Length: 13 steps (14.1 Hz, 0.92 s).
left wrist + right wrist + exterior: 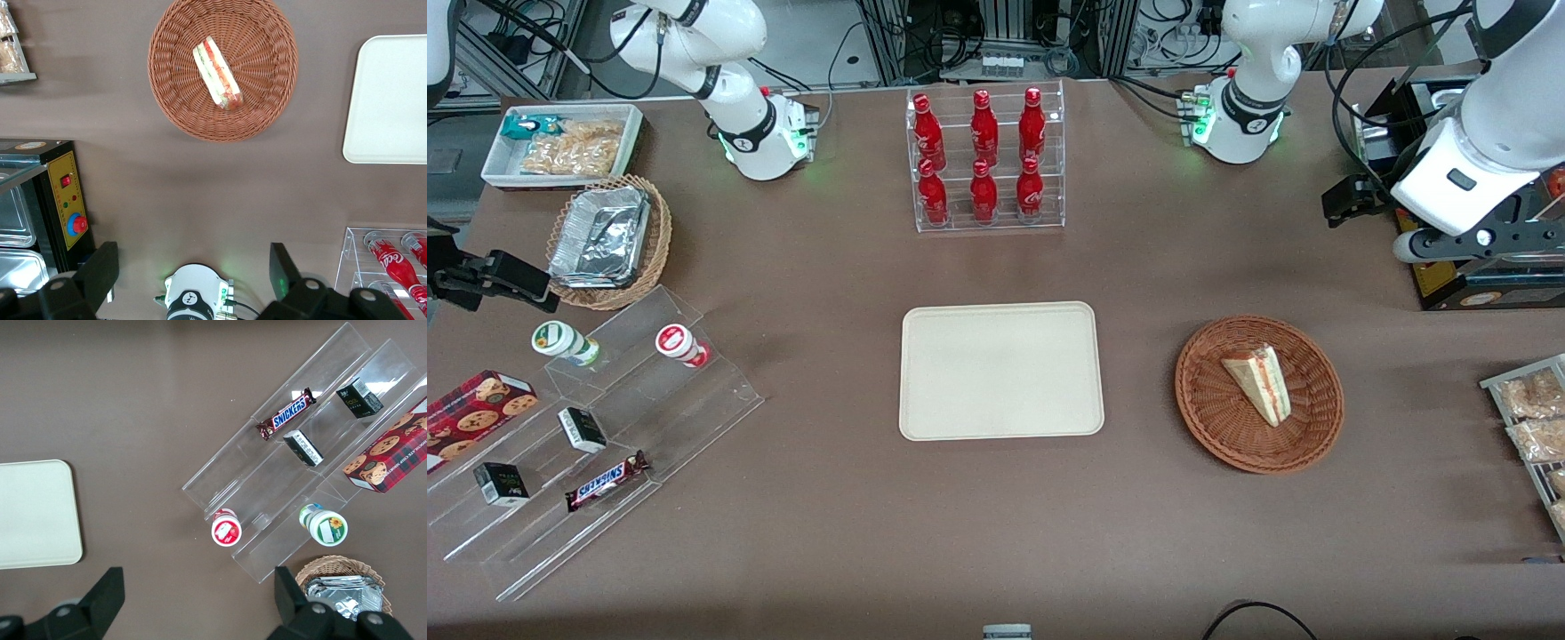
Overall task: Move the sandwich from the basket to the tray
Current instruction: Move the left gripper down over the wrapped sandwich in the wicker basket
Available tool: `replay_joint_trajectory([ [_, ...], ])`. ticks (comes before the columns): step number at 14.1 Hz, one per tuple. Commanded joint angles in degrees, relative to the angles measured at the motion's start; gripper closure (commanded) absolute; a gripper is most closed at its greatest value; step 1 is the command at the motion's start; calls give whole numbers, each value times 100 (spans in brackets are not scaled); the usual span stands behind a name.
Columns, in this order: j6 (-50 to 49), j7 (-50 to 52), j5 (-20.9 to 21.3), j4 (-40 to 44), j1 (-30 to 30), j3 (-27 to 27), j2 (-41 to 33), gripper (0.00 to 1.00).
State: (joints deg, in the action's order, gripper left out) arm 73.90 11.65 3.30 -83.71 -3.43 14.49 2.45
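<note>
The sandwich [1260, 382] [217, 73], a pale bread wedge with red, orange and green filling at its edge, lies in the round reddish-brown wicker basket [1209, 427] [173, 100]. The cream tray [1000, 369] [390, 100] lies flat beside the basket, bare, nearer the table's middle. My left gripper [1352, 203] [192, 273] hangs high above the table, farther from the front camera than the basket and toward the working arm's end. It is open wide; its black fingers [100, 273] hold nothing.
A clear rack of red bottles [985, 160] [390, 267] stands farther from the camera than the tray. A black box with a yellow button panel [1458, 284] [63, 200] sits under my arm. A rack of bagged snacks [1534, 418] [10, 47] is at the table's edge. The arm's base [1238, 120] [197, 293] stands beside the bottles.
</note>
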Motion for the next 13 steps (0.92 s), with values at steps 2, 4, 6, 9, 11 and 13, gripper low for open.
replay_joint_trajectory([
  [2,151,48,-48,-14,0,-43,-8,0],
  [4,169,22,56,-14,0,-52,88,0],
  [6,169,48,328,-40,-8,-174,281,0],
  [9,239,406,364,-84,0,-429,834,0],
  [11,537,636,277,-276,0,-500,1133,0],
  [13,1350,1309,198,-906,0,-500,1284,0],
])
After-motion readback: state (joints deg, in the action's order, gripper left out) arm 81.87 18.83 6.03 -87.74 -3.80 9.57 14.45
